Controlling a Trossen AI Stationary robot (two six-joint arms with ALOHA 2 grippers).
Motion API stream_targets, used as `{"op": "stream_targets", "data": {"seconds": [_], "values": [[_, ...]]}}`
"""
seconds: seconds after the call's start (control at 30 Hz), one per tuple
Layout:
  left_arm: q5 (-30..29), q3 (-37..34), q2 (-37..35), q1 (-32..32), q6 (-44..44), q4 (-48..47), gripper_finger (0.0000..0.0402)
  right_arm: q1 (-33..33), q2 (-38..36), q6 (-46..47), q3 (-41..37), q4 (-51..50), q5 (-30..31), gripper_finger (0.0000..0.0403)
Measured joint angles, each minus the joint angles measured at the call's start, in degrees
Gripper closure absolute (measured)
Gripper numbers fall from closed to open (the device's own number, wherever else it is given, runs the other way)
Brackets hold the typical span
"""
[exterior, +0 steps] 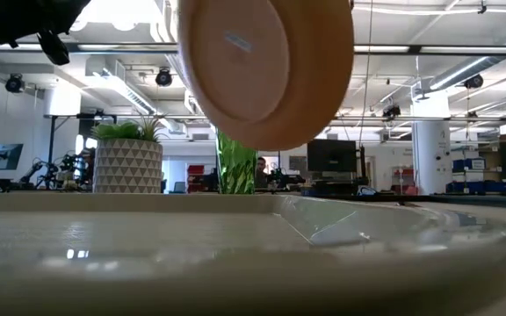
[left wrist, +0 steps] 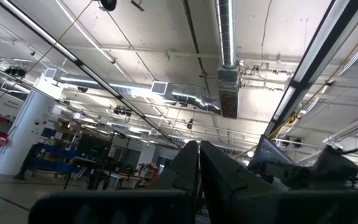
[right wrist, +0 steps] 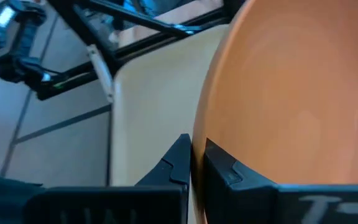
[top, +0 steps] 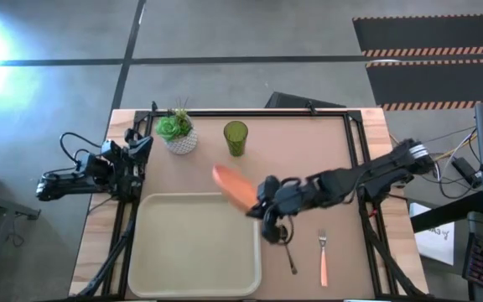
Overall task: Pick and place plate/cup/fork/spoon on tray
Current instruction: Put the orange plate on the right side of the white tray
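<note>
Right gripper (top: 261,204) clamps the rim of the plate (top: 234,187), fingers (right wrist: 178,163) pinched tight on its edge; the plate is off the table, tilted steeply, almost on edge. In the high view the plate hangs over the tray's far right corner, partly over the rim, partly over bare table beyond it. In the low view the plate (exterior: 266,66) floats well above the tray (exterior: 235,254), underside facing the camera, nothing touching. Right wrist view shows the orange plate (right wrist: 291,106) filling most of the frame with the tray (right wrist: 160,106) behind it.

Tray (top: 193,246) is the landmark: cream, rectangular, on the near half of the table (top: 342,168), nothing on it.

Spoon (top: 288,252) lies just beside the tray's right edge, bowl pointing toward the near table edge, partly under the right gripper. Fork (top: 323,256) lies further right of the tray, beside the spoon but apart from it, tines pointing away from the near edge.

Cup (top: 235,137) stands upright beyond the tray's far edge, well apart from it. Plant pot (top: 179,134) stands left of the cup, also beyond the tray's far edge.

Left gripper (top: 139,144) waits past the tray's far left corner at the table's edge, fingers (left wrist: 185,168) closed together, holding nothing.
</note>
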Motion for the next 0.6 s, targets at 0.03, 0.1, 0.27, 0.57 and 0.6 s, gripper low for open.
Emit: {"op": "stream_targets", "data": {"seconds": [0.03,0.1,0.27,0.57,0.6], "values": [[0.0,0.01,-0.08,-0.02,-0.01,-0.08,0.0402,0.63,1.78,0.09,1.68,0.17,-0.02,0.0395],[0.0,0.03,-0.16,-0.01,-0.19,-0.06,0.0402,1.74,5.12,0.0,5.05,0.14,-0.36,0.0395],[0.0,-0.22,0.2,-0.01,-1.44,-0.35,0.0402,3.59,11.66,-2.35,11.55,0.22,-1.72,0.0395],[2.55,-0.66,0.89,-0.01,-10.62,-2.93,0.0402,7.47,22.16,-3.39,18.14,0.68,-3.47,0.0394],[3.51,-0.76,0.87,-0.02,-11.87,-3.06,0.0402,8.08,23.32,-2.88,18.74,0.74,-3.48,0.0394]]}}
